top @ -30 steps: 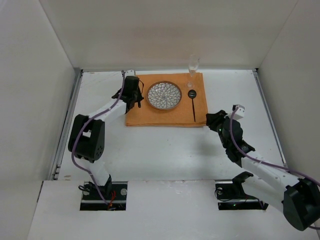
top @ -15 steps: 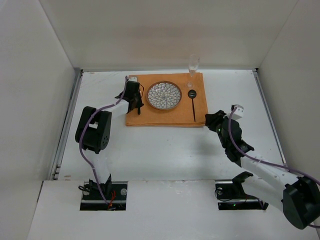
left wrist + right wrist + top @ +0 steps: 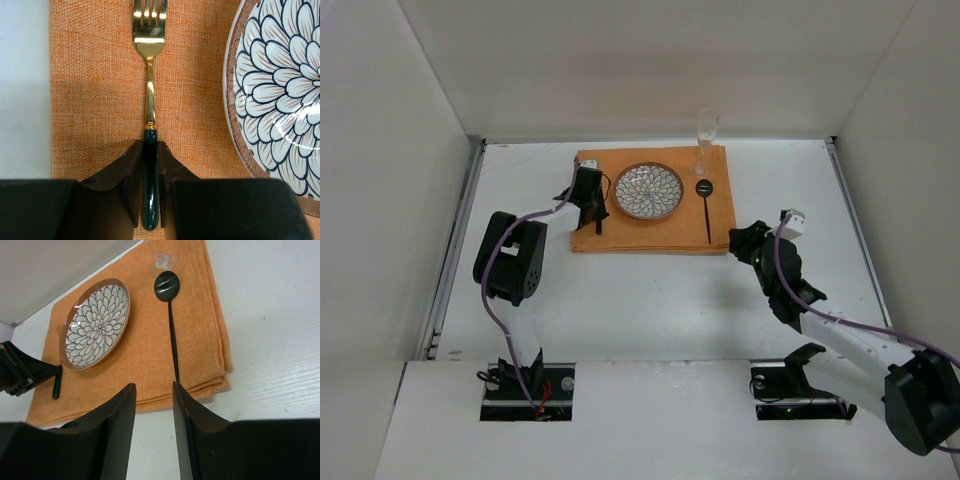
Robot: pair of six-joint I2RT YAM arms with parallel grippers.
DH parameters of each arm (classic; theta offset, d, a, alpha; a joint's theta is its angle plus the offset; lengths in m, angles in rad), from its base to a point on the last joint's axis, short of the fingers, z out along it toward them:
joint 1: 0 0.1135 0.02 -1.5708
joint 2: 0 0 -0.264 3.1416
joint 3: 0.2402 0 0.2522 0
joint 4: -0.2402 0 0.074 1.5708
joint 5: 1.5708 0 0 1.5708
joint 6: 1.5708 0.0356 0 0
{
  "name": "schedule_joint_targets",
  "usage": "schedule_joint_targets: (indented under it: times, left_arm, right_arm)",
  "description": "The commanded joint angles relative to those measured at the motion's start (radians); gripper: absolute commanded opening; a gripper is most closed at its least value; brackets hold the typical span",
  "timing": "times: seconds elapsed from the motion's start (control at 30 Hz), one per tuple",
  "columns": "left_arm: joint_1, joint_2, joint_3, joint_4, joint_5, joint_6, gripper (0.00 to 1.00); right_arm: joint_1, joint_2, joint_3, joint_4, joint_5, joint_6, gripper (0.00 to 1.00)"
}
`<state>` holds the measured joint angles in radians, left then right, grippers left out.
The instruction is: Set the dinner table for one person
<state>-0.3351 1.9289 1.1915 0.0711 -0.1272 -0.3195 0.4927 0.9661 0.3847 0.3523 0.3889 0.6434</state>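
The white dinner table (image 3: 650, 290) holds an orange mat (image 3: 650, 232) at the back. On the mat are a flower-patterned plate (image 3: 648, 190), a black spoon (image 3: 706, 210) to its right and a clear glass (image 3: 706, 128) at the far right corner. My left gripper (image 3: 150, 150) is shut on the dark green handle of a gold fork (image 3: 149, 80), which lies along the mat just left of the plate (image 3: 280, 90). My right gripper (image 3: 154, 387) is open and empty, above the table at the mat's near right corner, near the spoon's handle (image 3: 172, 335).
White walls enclose the table on three sides, and thin metal rails (image 3: 452, 260) run along its side edges. The left arm's elbow (image 3: 510, 260) stands left of the mat. The right arm (image 3: 820, 320) stretches across the near right of the table.
My left gripper has moved slightly nearer and lower along the mat's left side with the fork, and its elbow has swung right. The right arm has barely moved.
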Motion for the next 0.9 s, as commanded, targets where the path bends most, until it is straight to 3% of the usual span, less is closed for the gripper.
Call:
schedule_joint_targets:
  times: [0.0,0.23,0.4,0.67,0.7,0.73,0.8,0.87]
  left_arm:
    - [-0.009,-0.016,-0.027,-0.007,-0.002,0.007,0.01]
    - [-0.003,-0.013,-0.055,0.001,-0.028,0.014,0.06]
    - [-0.02,-0.068,-0.076,0.001,-0.104,0.031,0.35]
    - [-0.063,-0.267,-0.135,0.001,-0.166,0.017,0.65]
    - [-0.071,-0.296,-0.145,0.002,-0.178,0.011,0.74]
    - [-0.083,-0.326,-0.153,-0.005,-0.193,0.01,1.0]
    - [-0.116,-0.39,-0.18,-0.004,-0.233,0.014,1.0]
    - [-0.158,-0.462,-0.234,0.013,-0.288,0.007,1.0]
  right_arm:
    - [0.011,0.011,0.043,0.059,0.021,-0.013,0.41]
    - [0.011,0.013,0.042,0.06,0.019,-0.013,0.42]
    - [0.011,0.014,0.043,0.062,0.019,-0.016,0.41]
    - [0.011,0.025,0.049,0.056,0.011,-0.016,0.41]
    - [0.011,0.019,0.049,0.057,0.021,-0.016,0.41]
    - [0.011,0.016,0.043,0.063,0.024,-0.016,0.41]
    - [0.007,0.019,0.042,0.065,0.018,-0.014,0.39]
    - [0.01,0.022,0.051,0.053,0.007,-0.016,0.28]
